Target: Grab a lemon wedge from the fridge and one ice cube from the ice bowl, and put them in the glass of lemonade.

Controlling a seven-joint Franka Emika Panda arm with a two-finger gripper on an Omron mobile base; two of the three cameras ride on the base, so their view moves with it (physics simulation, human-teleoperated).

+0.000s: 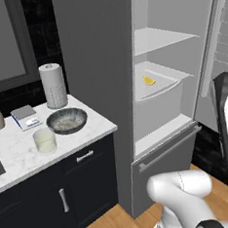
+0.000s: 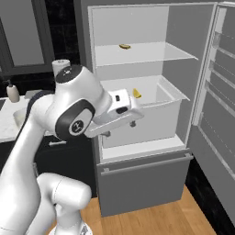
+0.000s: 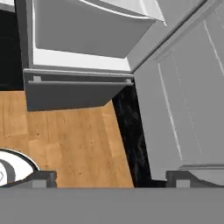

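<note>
The tall grey fridge [image 2: 137, 59] stands open, and the tiny bright yellow lemon wedge [image 1: 149, 80] sits on the shelf above its white drawer. The two-finger gripper [image 3: 111, 177], fingers spread wide and empty, points at the wooden floor; reaching in, it risks clipping the shelf's front edge.

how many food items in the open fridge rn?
2. The lemon wedge lies on the lower shelf, above the white drawer bin. A brownish-yellow piece sits on the upper shelf. More could be hidden inside the bin.
</note>
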